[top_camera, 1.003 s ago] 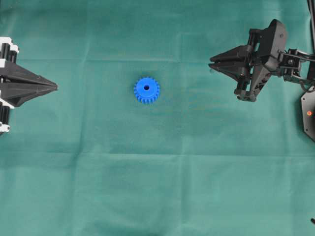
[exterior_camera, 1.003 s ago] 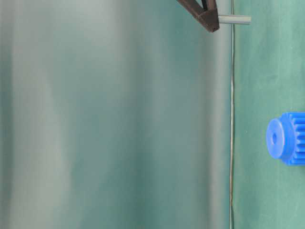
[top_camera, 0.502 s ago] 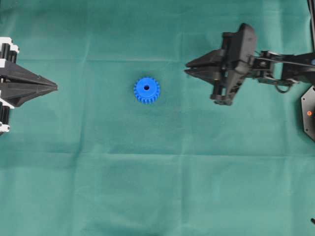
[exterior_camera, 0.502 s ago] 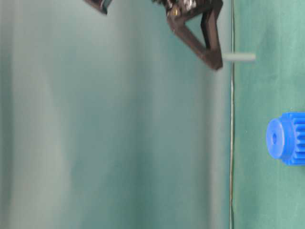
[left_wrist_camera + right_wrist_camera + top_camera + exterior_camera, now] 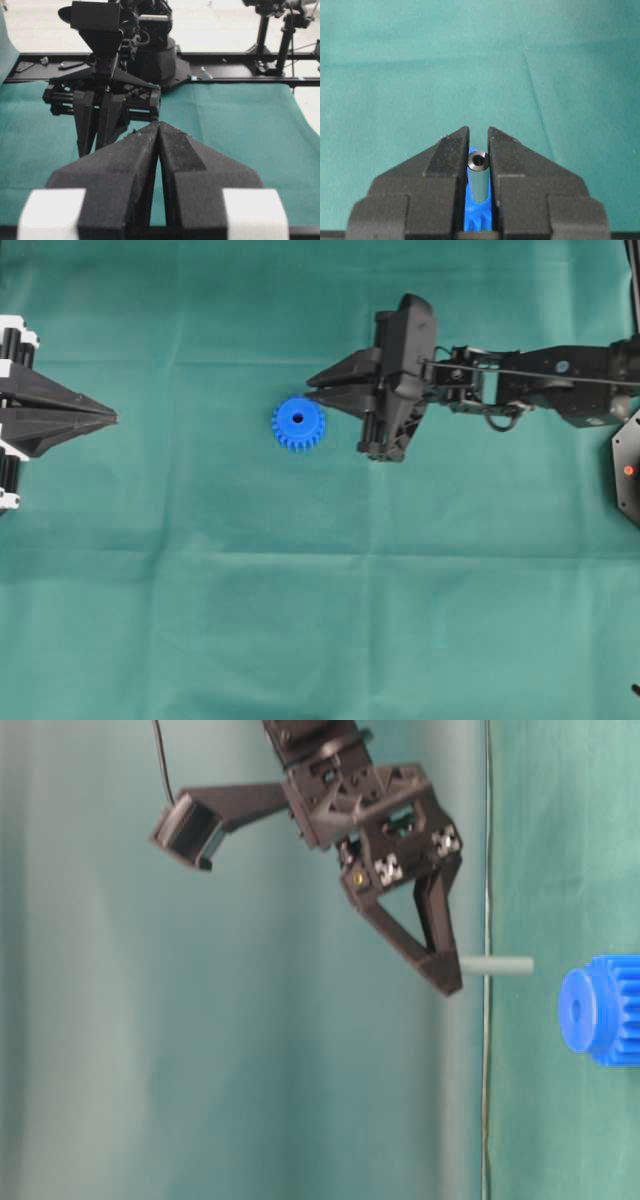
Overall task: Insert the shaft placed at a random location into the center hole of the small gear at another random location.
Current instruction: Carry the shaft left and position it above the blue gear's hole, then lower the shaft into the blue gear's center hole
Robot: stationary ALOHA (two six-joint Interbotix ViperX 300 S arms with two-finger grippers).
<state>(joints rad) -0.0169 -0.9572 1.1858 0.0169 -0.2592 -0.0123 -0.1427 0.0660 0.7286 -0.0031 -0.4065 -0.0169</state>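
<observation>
Right gripper (image 5: 478,145): jaws narrow, clamped on the shaft (image 5: 478,177); shaft held between the fingertips, hollow end toward the wrist camera, its length running down toward the cloth (image 5: 420,60).

Shaft, table-level view (image 5: 497,965): free end juts past the fingertip toward the cloth; clear of the gear (image 5: 598,1017), offset to one side of it and apart from its face.

Gear, overhead view (image 5: 298,423): blue, toothed, flat on the cloth near mid-table; centre hole (image 5: 297,419) faces up, unobstructed; right gripper's tips just beside its rim on the right-arm side.

Left gripper (image 5: 105,418): jaws closed together, nothing between them; parked at the far left edge, well apart from the gear.

Step in hand, as judged: carrying the gripped shaft to the gear; insertion not yet begun.

Next move, as judged: shift the shaft over the hole until the axes line up; keep it upright; lower gently, since a slight offset would land it on the gear's face.
</observation>
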